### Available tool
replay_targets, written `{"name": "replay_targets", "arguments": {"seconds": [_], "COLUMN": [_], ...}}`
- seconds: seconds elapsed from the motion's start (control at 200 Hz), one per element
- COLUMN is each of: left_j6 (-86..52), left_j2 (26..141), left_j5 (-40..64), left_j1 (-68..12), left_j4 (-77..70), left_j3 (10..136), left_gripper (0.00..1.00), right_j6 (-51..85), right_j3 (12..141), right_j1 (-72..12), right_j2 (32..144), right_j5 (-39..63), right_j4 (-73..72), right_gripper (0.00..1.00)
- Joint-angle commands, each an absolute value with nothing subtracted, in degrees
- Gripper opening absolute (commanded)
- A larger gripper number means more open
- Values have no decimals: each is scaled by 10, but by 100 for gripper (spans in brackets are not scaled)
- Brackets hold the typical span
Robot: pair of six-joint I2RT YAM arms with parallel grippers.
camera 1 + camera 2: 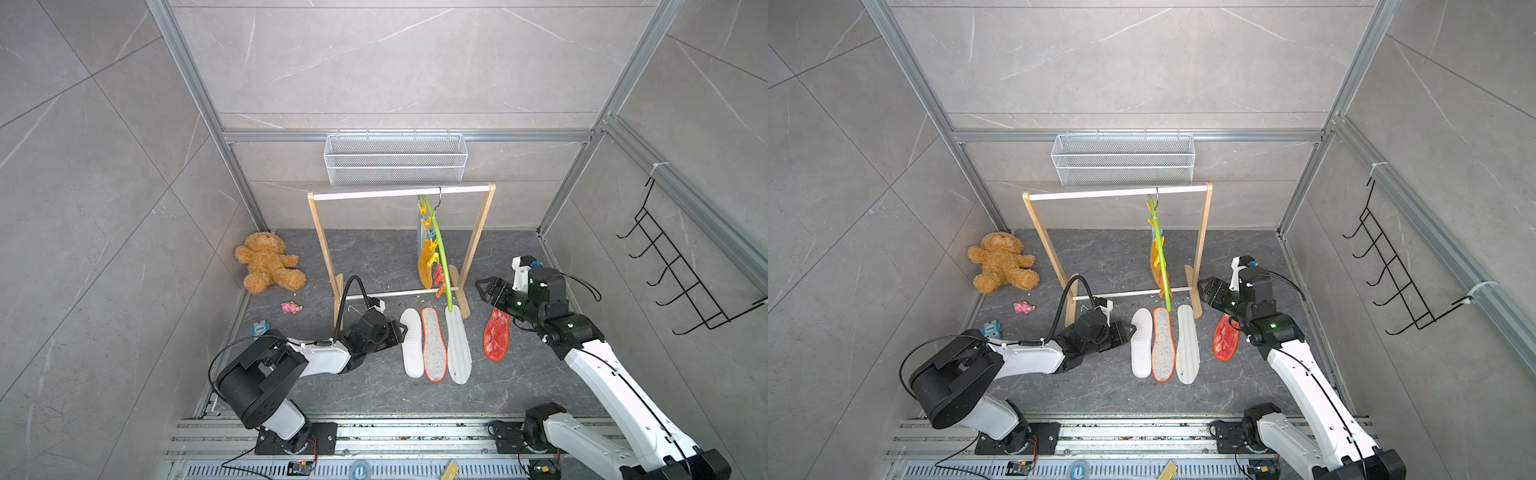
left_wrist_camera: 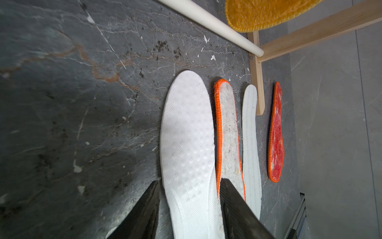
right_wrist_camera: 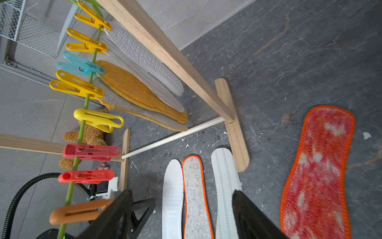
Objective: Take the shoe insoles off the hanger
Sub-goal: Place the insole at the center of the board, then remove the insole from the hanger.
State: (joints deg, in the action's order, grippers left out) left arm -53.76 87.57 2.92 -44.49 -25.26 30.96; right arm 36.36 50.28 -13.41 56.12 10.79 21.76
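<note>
I am seeing my left gripper (image 2: 189, 181) standing open, a finger each side of the white insole (image 2: 186, 132) lying on the floor (image 2: 82, 103). My right gripper (image 3: 182, 192) is hanging open, empty. The orange-yellow insole (image 1: 424, 266) is hanging clipped to the hanger (image 1: 441, 253).

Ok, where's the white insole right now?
In both top views the white insole lies flat on the floor, leftmost in the row, next to the orange-rimmed insole; the left gripper stands open around one end.
</note>
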Motion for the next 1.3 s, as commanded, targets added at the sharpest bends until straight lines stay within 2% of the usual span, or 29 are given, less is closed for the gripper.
{"name": "replay_targets", "arguments": {"seconds": [0.0, 0.295, 0.614, 0.694, 0.939, 1.048, 1.098, 1.293], "left_j6": [-502, -420, -297, -270, -213, -191, -183, -178], "left_j2": [834, 747, 691, 692, 728, 762, 780, 852], "left_j5": [-1, -55, -106, -124, -160, -146, -138, -122], "left_j1": [-446, -446, -446, -446, -446, -445, -446, -446], "left_j4": [-216, -131, -156, -178, -233, -258, -270, -352], "left_j3": [325, 341, 362, 369, 408, 428, 435, 437], "left_gripper": [50, 51, 54, 57, 81, 83, 87, 88], "right_j6": [369, 378, 390, 394, 396, 388, 387, 381], "right_j3": [496, 494, 502, 503, 511, 516, 518, 517], "right_j1": [-130, -128, -128, -128, -127, -127, -125, -110], "right_j2": [559, 569, 591, 596, 606, 607, 606, 603], "right_j5": [118, 140, 186, 194, 198, 184, 180, 183], "right_j4": [201, 182, 155, 147, 153, 171, 176, 187], "right_gripper": [80, 80, 75, 76, 77, 79, 80, 85]}}
